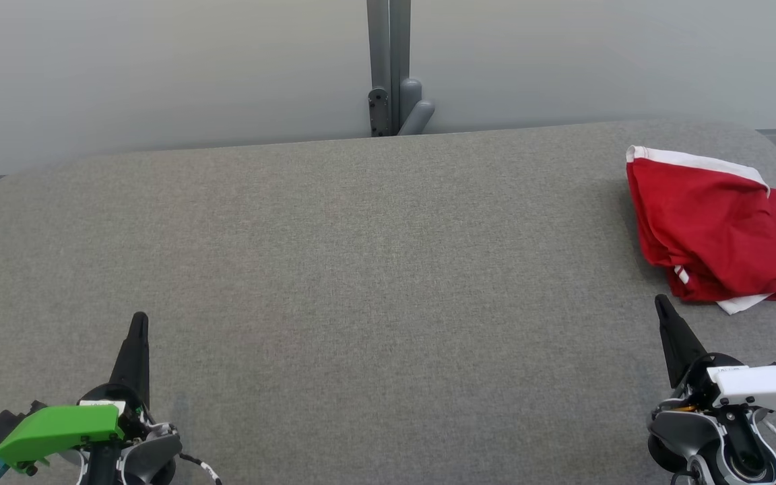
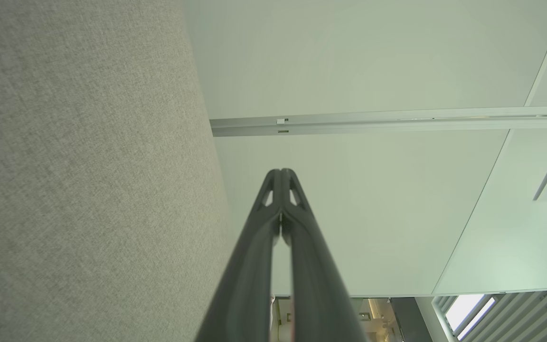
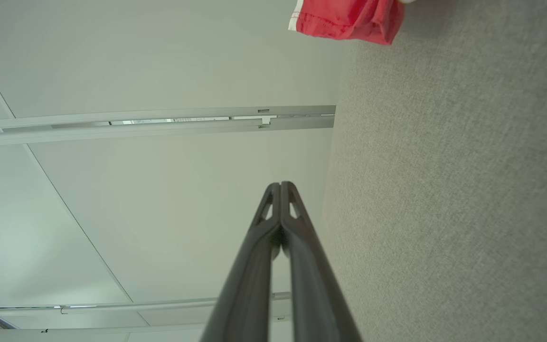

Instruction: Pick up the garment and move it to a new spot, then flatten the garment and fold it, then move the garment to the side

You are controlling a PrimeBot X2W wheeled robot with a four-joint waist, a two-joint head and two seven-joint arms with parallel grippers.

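The garment (image 1: 721,232) is red with white trim and lies bunched in a loose fold at the far right of the grey table (image 1: 361,269), running off the picture's right edge. Its hem (image 3: 349,21) also shows at the top of the right wrist view. My right gripper (image 1: 661,303) is shut and holds nothing, its tip a short way in front of the garment's near edge and apart from it. At the lower left my left gripper (image 1: 139,318) is shut and empty too, far from the garment. Each wrist view shows its own fingers pressed together, left (image 2: 281,172) and right (image 3: 280,185).
The padded grey table has rounded corners and ends at a pale wall. A grey post with a bracket (image 1: 391,87) stands behind the far edge at the middle. The cloth between the two grippers is bare.
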